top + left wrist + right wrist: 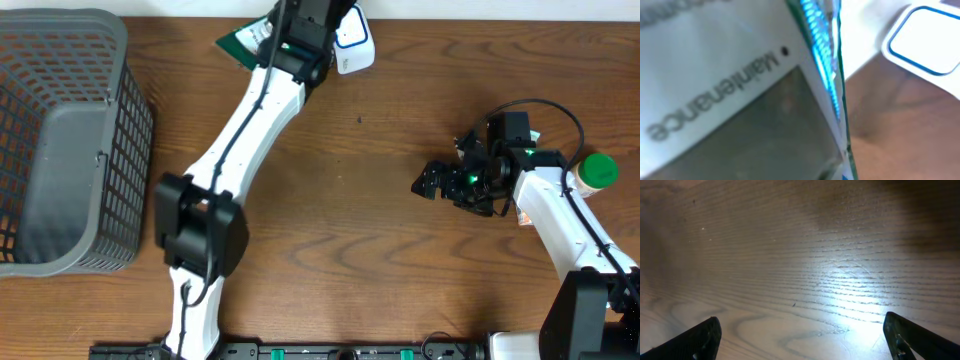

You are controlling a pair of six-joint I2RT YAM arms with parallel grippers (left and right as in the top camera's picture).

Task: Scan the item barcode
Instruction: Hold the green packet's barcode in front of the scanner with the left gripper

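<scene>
The left gripper (287, 44) clamps a glossy green-edged foil packet (730, 100) beside a rounded white plastic scanner (925, 42); the right gripper (800, 340) gapes empty over the grained wooden table (790, 255).

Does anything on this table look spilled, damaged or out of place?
Nothing stands out. The left claw holds a green packet by the white scanner; the basket stands upright; the right claw is open over the table.
</scene>
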